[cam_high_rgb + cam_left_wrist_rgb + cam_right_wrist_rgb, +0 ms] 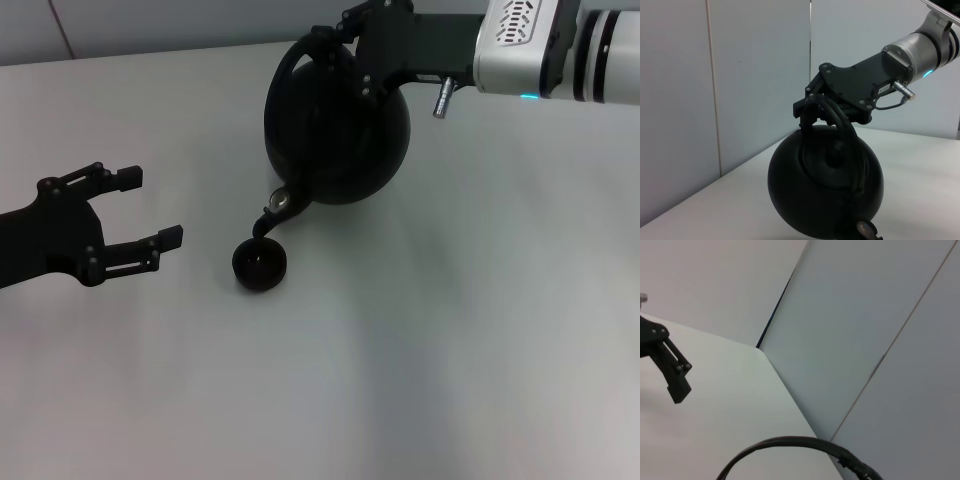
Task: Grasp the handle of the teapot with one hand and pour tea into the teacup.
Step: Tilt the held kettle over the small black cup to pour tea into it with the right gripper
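**One teapot tipped spout-down over the teacup**

One large, round, matte black teapot [335, 125] hangs tilted above the pale counter [450, 330], toward its far side. Its spout-to-back axis slopes steeply, with the short spout [268, 220] pointing down and toward the robot, its tip just above the far rim of the teacup [260, 265]. In the left wrist view the small lid [832, 157] faces the camera, showing how far the pot is tipped over.

The right arm reaches in from the right, its silver wrist level above the counter. The right end effector [345, 45] is clenched on the handle [300, 55], the tall arched black hoop, gripping it at its crown.

The left arm lies low at the left edge. The left end effector [150, 208] is released, its two fingers spread and pointing toward the teacup, well apart from it.

The teacup is a tiny black handleless bowl, standing upright on the counter near its middle, directly below the spout.
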`<state>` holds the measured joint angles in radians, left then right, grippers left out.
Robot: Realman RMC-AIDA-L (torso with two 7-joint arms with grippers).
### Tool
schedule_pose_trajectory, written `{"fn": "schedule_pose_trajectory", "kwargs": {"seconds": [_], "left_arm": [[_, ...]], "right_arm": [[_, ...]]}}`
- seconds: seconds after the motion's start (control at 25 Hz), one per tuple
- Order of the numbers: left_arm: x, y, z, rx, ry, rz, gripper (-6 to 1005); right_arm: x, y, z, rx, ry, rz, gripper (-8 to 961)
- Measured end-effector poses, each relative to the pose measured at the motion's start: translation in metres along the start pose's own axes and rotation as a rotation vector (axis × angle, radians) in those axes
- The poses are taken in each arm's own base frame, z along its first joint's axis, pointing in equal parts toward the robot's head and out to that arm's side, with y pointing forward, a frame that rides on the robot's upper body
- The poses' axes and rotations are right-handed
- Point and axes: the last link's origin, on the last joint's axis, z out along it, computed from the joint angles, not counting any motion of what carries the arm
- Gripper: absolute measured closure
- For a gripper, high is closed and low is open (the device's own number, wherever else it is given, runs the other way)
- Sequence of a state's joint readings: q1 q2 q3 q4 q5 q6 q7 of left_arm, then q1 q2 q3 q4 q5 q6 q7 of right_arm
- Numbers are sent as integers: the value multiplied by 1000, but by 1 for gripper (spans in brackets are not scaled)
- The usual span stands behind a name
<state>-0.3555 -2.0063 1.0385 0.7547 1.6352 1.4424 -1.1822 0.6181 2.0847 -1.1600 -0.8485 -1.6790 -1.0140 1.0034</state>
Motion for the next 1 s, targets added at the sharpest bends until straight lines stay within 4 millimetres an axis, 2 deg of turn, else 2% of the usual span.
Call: {"fn": "schedule_pose_trajectory", "kwargs": {"seconds": [1.0], "left_arm": [[-1, -2, 0, 17, -6, -1, 129]], "right_arm": [[-4, 1, 3, -19, 4, -36, 851]]}}
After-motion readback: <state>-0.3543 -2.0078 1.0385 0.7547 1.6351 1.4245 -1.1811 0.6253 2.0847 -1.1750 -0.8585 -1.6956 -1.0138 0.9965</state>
